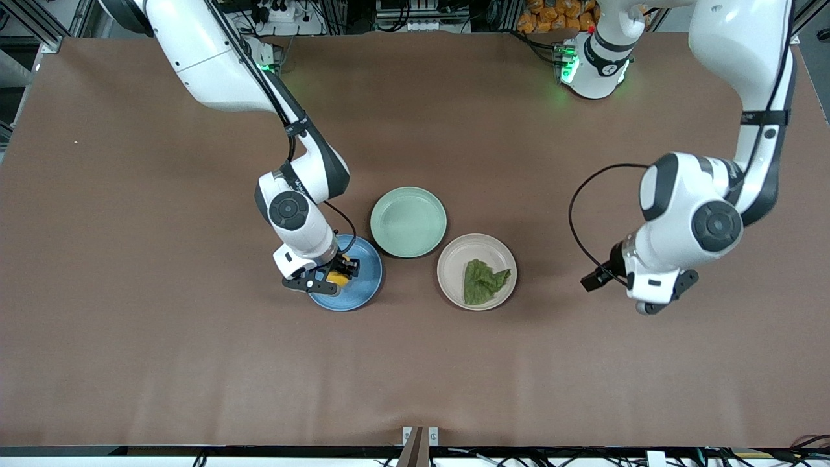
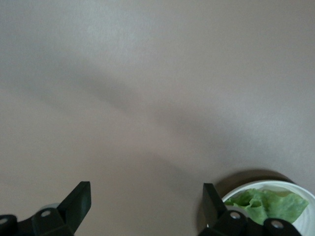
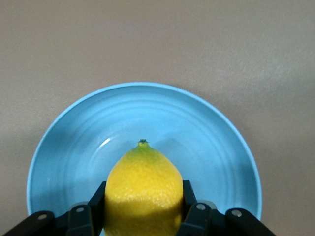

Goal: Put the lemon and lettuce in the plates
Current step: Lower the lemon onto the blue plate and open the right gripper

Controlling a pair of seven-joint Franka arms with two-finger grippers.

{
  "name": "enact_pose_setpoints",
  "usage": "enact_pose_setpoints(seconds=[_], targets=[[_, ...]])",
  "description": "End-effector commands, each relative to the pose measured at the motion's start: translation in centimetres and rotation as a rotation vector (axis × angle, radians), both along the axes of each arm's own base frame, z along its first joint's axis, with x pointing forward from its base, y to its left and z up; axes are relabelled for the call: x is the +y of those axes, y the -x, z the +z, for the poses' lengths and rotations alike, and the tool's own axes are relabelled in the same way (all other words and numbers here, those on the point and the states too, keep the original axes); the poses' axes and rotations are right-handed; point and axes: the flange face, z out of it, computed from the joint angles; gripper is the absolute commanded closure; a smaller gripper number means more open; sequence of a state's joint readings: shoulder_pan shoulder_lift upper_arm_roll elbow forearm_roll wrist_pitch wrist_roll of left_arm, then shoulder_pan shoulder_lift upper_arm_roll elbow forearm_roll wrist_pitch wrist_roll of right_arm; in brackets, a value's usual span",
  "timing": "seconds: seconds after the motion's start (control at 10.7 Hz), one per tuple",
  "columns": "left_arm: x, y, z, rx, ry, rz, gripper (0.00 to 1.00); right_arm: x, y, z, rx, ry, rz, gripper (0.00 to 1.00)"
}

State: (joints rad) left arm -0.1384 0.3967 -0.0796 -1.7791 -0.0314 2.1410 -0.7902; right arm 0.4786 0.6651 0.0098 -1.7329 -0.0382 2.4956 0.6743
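Over the blue plate (image 3: 64,142): right claw (image 1: 332,275) clenched on lemon (image 3: 143,191).
Lettuce (image 1: 483,281) plated at three o'clock; left claw (image 2: 146,206) released, moving away; next, lower and release.

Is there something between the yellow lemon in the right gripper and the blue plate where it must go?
Nothing visible. The right gripper holds the small oval yellow lemon directly over the bare round blue plate.

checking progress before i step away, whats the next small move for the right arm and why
Probably lower a little and open the right tool. It is shut on the lemon directly over the blue plate, so release looks like the only step left there. The lettuce already lies in the beige plate, and the left tool moves open over bare table beside it.
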Motion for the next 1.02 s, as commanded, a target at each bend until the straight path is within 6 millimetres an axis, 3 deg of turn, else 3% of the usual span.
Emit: enact_pose_setpoints(seconds=[0.0,0.09,0.19,0.28,0.56,0.65,0.93], targets=[[-0.6,5.6,0.9,-0.043,0.020,0.017,0.00,0.2,-0.3,-0.1,-0.024,0.041,0.045,0.47],[-0.9,6.5,1.0,-0.044,0.019,0.011,0.00,0.2,-0.3,-0.2,-0.025,0.042,0.048,0.42],[-1.1,7.3,1.2,-0.042,0.017,0.005,0.00,0.2,-0.2,-0.5,-0.019,0.044,0.042,0.24],[-0.9,7.3,1.5,-0.048,0.017,0.002,0.00,0.3,-0.2,-0.6,-0.018,0.045,0.040,0.00],[0.2,7.1,4.4,-0.104,0.009,-0.211,0.00,0.0,-0.5,0.0,-0.015,0.029,-0.026,0.00],[0.5,7.5,5.5,-0.118,0.006,-0.268,0.00,0.1,-0.6,0.8,-0.023,0.018,-0.066,0.00],[0.8,9.7,5.9,-0.105,-0.004,-0.279,0.00,-1.1,-1.1,4.4,0.001,0.013,-0.107,0.00]])
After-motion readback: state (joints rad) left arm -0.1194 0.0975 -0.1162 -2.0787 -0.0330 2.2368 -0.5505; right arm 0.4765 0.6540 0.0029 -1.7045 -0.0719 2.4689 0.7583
